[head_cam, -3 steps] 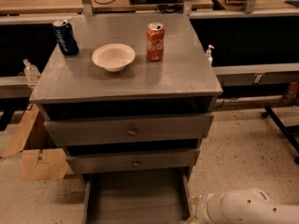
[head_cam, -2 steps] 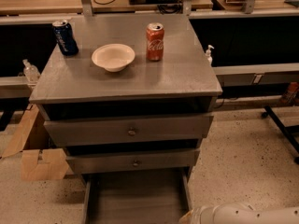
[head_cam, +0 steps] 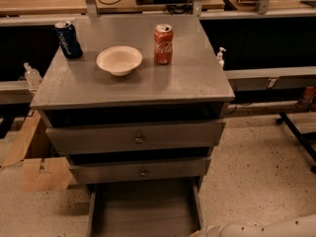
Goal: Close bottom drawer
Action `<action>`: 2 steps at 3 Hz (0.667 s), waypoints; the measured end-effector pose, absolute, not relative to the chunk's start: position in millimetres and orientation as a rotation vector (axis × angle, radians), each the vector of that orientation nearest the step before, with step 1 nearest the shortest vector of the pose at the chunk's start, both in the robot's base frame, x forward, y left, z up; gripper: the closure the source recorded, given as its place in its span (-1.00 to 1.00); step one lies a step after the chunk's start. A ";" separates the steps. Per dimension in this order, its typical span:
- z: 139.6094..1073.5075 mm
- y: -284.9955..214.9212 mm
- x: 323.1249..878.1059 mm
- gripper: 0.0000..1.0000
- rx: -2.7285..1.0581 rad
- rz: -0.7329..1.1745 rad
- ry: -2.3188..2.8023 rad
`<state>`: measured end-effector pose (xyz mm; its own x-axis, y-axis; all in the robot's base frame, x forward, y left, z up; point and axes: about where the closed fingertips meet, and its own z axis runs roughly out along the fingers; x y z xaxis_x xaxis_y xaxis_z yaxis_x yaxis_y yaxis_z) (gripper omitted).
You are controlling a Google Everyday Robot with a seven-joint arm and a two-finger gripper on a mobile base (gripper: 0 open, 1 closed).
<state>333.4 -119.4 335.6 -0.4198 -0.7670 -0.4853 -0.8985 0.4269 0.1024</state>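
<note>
The grey cabinet (head_cam: 133,85) has three drawers. The bottom drawer (head_cam: 145,209) is pulled far out toward me as a wide shallow tray. Its front panel is cut off by the lower frame edge. The middle drawer (head_cam: 140,171) and the top drawer (head_cam: 136,138) stand slightly out, each with a small round knob. My white arm (head_cam: 261,228) lies along the bottom right edge, beside the bottom drawer's right front corner. My gripper is below the frame edge and out of view.
On the cabinet top stand a blue can (head_cam: 68,39), a white bowl (head_cam: 119,59) and a red cola can (head_cam: 163,44). Cardboard (head_cam: 42,174) lies on the floor at left. Speckled floor (head_cam: 256,167) is at right, with a black stand leg (head_cam: 298,135).
My arm has sunk lower in the frame and reached a little left toward the bottom drawer's front corner. The drawers have not visibly moved.
</note>
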 end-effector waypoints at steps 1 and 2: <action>317.1 -108.5 327.5 1.00 -1.413 0.551 2.313; 272.9 -99.6 308.9 1.00 -1.351 0.654 2.292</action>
